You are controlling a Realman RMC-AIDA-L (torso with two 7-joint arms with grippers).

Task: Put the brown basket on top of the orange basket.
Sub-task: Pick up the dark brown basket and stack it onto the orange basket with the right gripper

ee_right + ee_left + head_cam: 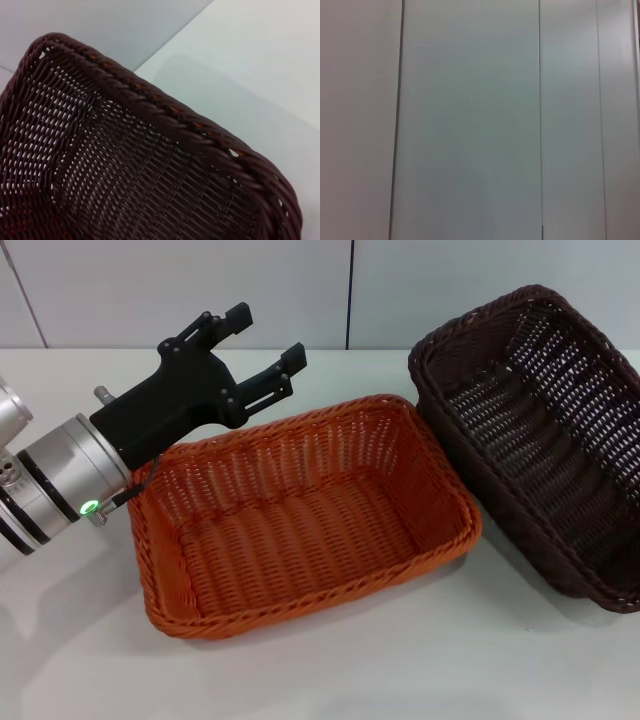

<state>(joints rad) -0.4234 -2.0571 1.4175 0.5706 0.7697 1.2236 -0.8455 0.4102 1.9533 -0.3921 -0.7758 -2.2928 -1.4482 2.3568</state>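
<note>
A: Lifting the brown basket (535,430) is judged to be the step in hand. Where is it located?

B: It is seen at the right of the head view, tilted, with its near side lower and its far rim raised, just beside the orange basket (300,515) and possibly touching its right rim. The orange basket rests flat on the table (300,680), open side up.

A: How is the right tool set?

B: The right tool is not seen in any view, so its state cannot be told. Only the braided rim and woven inside of the brown basket (125,165) are shown by the right wrist camera, close up, which suggests the arm is held at that rim.

A: And the left tool (262,347)?

B: It is held above the far left corner of the orange basket, jaws spread wide and holding nothing. Only a plain wall panel (470,120) is shown by its wrist camera.

A: How is the step done well?

B: The brown basket should be raised until its base is clear of the orange rim, levelled, and aligned long side to long side before it is lowered. Dragging across the orange basket should be avoided, since that basket could be pushed. The left tool should be kept clear of the descent path.
</note>
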